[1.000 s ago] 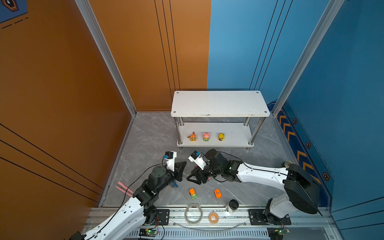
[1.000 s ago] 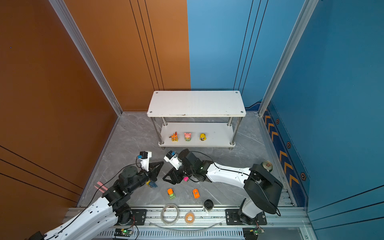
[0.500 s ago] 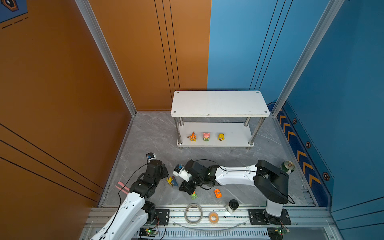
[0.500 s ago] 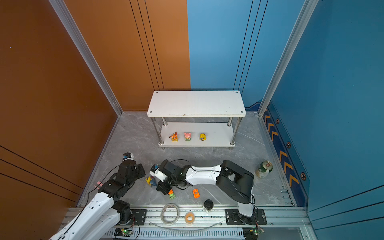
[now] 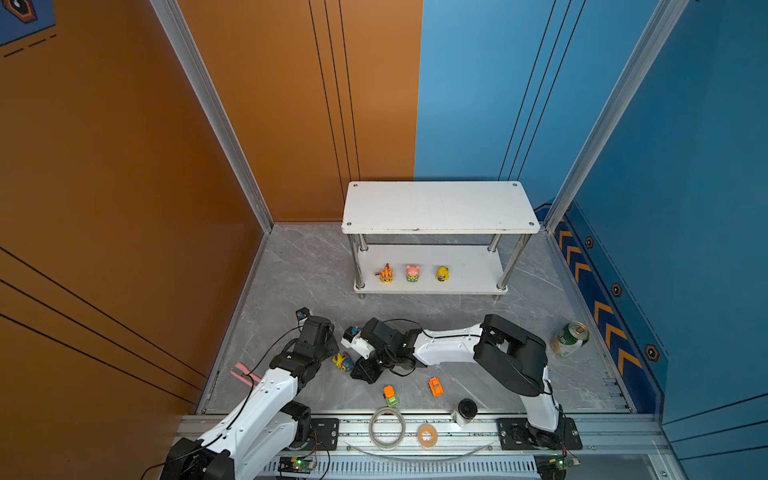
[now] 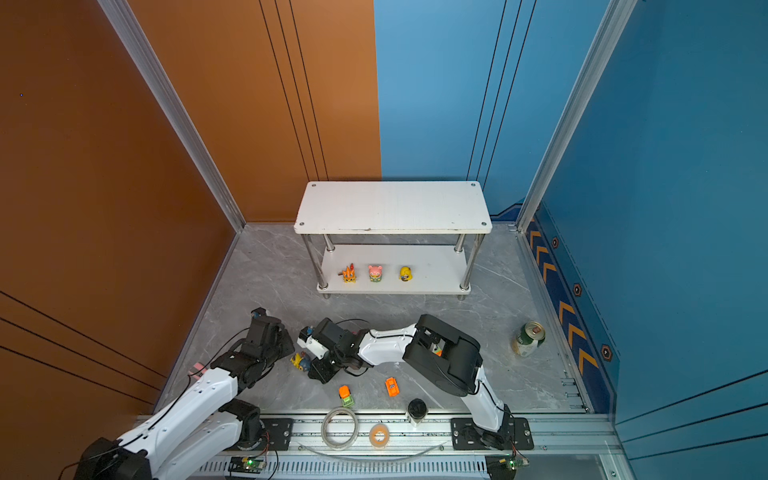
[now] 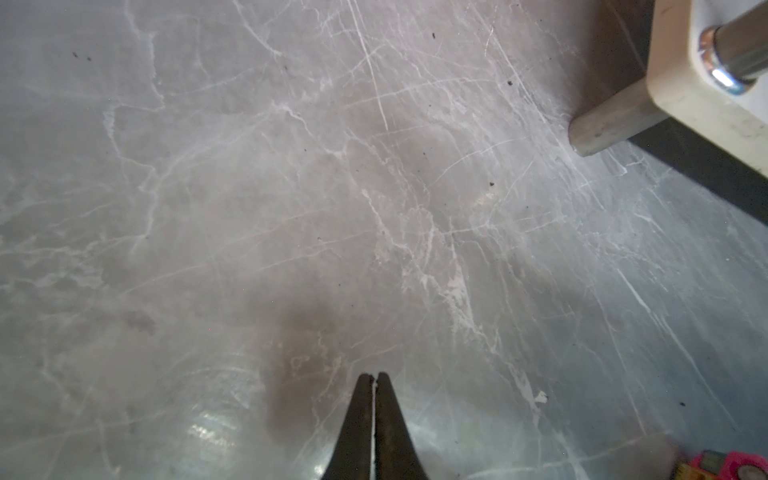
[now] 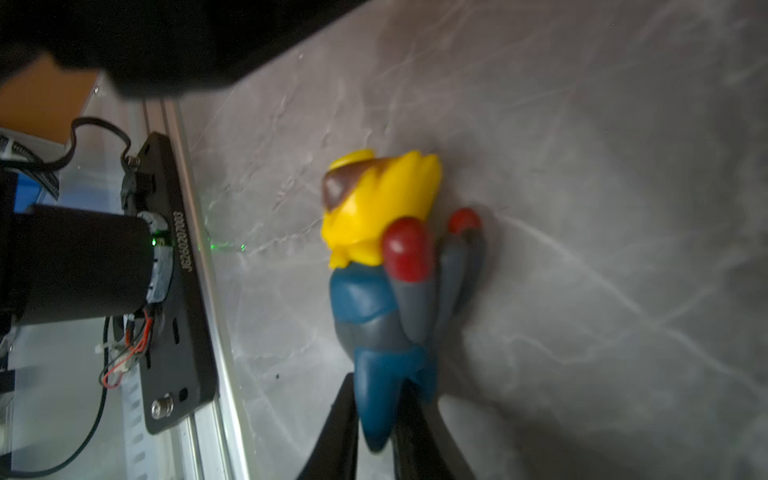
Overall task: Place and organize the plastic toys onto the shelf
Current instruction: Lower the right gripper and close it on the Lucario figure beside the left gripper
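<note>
The white two-tier shelf (image 5: 440,205) stands at the back. On its lower board stand an orange figurine (image 5: 386,274), a pink one (image 5: 412,273) and a yellow one (image 5: 443,273). The blue-grey figurine (image 5: 344,361) with a yellow head lies on the floor between the two arms. In the right wrist view my right gripper (image 8: 379,399) is part open around that figurine's (image 8: 386,270) blue tail end. An orange-and-green car (image 5: 390,395) and an orange car (image 5: 435,387) sit on the floor near the front. My left gripper (image 7: 375,376) is shut and empty above bare floor, with a pink car (image 7: 735,465) at the view's corner.
A green drinks can (image 5: 569,338) stands at the right. Two tape rolls (image 5: 387,428) (image 5: 428,435) and a black-topped cylinder (image 5: 465,411) sit on the front rail. Pink handles (image 5: 245,374) lie by the left wall. One shelf foot (image 7: 602,129) is close to my left gripper.
The right arm has folded back and swung left, and its gripper has partly closed around the blue-grey figurine. The left arm has drawn back to the left. The can is now fully in view.
</note>
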Robot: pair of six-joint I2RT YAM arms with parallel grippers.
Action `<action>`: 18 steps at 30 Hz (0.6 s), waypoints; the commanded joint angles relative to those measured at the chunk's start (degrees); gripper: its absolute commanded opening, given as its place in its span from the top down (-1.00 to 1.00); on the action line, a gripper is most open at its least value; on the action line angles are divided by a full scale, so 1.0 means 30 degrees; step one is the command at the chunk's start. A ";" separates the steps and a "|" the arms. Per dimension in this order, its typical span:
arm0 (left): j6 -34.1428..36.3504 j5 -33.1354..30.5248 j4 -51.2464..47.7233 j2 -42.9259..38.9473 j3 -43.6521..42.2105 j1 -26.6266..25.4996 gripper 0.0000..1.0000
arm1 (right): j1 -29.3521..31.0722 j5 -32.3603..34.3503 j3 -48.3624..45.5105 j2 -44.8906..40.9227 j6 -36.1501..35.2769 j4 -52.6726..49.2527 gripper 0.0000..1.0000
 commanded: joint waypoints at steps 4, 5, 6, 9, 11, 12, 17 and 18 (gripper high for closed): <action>-0.0339 0.0617 0.0662 0.0005 -0.0371 0.0121 0.85 | -0.1147 0.1309 0.1072 0.0774 0.0444 0.0714 0.56; -0.0373 0.0716 0.0749 0.0103 -0.0418 0.0105 0.85 | -0.1295 0.1293 0.1176 0.0776 0.0477 0.0722 0.54; -0.0428 0.0801 0.0815 0.0176 -0.0429 0.0102 0.85 | -0.1389 0.1336 0.1189 0.0720 0.0552 0.0742 0.53; -0.0570 0.1072 0.1051 0.0333 -0.0601 0.0077 0.85 | -0.1655 0.1406 0.0899 0.0454 0.1026 0.0547 0.39; -0.0621 0.1139 0.1113 0.0332 -0.0696 0.0065 0.85 | -0.1837 0.1238 0.0467 -0.0496 0.1806 0.0429 0.14; -0.0655 0.1171 0.1105 0.0275 -0.0770 0.0054 0.85 | -0.1899 0.1000 0.0160 -0.0761 0.2329 0.0552 0.01; -0.0779 0.0994 0.1090 -0.0149 -0.0889 0.0036 0.85 | -0.1746 0.0129 -0.0846 -0.1425 0.4725 0.1730 -0.26; -0.0773 0.0981 0.1041 -0.0310 -0.0858 0.0075 0.85 | -0.1670 0.0070 -0.0767 -0.1374 0.5008 0.1799 -0.28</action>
